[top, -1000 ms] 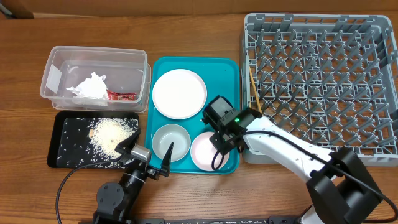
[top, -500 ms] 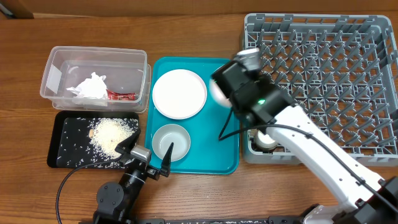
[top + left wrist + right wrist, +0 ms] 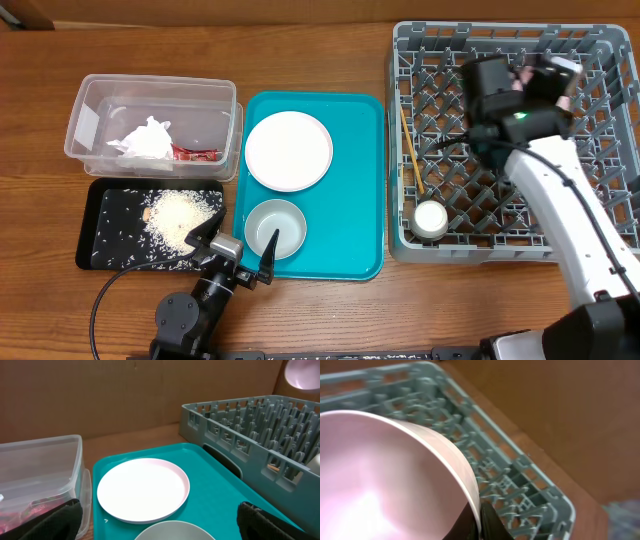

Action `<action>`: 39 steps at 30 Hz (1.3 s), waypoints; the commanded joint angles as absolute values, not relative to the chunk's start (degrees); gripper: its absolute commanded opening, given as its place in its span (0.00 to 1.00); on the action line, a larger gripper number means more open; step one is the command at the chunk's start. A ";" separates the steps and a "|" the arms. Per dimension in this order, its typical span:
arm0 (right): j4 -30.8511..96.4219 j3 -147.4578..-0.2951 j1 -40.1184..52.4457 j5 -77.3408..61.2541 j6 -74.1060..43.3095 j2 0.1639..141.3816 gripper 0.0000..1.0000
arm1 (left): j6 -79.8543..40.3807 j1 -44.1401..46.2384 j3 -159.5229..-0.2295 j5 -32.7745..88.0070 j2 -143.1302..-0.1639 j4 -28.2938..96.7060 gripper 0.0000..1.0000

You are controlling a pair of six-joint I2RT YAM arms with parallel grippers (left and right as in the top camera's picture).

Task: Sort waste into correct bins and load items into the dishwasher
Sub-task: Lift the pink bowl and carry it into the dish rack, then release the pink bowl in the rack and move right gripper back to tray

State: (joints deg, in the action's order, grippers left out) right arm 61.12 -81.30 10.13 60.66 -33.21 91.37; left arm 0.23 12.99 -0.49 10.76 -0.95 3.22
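Rack (image 3: 500, 33) grey, open grid floor, latticed walls. Teal tray (image 3: 350, 200) plain teal. Plate (image 3: 288, 150) very pale pink, near white from overhead. Pink bowl (image 3: 380, 475) pale glossy pink. Grey bowl (image 3: 275, 227) dull metal grey. Cup (image 3: 431, 218) white. Chopsticks (image 3: 410, 150) light tan wood. Tub (image 3: 85, 95) clear. Napkin (image 3: 145, 140) white. Wrapper (image 3: 195, 153) red. Black tray (image 3: 105, 200) speckled with whitish rice (image 3: 180, 215). Table (image 3: 40, 300) brown wood grain. Right arm (image 3: 560, 210) white with black parts.
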 commanded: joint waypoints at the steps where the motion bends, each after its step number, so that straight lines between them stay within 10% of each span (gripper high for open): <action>1: 60.60 -80.18 7.22 63.37 -34.48 94.96 0.04 | 1.13 12.67 -0.25 11.46 -0.25 3.20 1.00; 33: 71.66 -80.20 15.49 57.58 -36.42 107.28 0.04 | 1.15 12.67 -0.25 11.46 -0.25 3.20 1.00; 39: 76.36 -81.30 15.75 49.15 -43.13 107.26 0.40 | 1.15 12.67 -0.25 11.46 -0.25 3.20 1.00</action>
State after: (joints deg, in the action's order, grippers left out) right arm 75.66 -80.42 15.51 56.25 -39.44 106.80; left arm 0.21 12.99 -0.49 10.79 -0.95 3.22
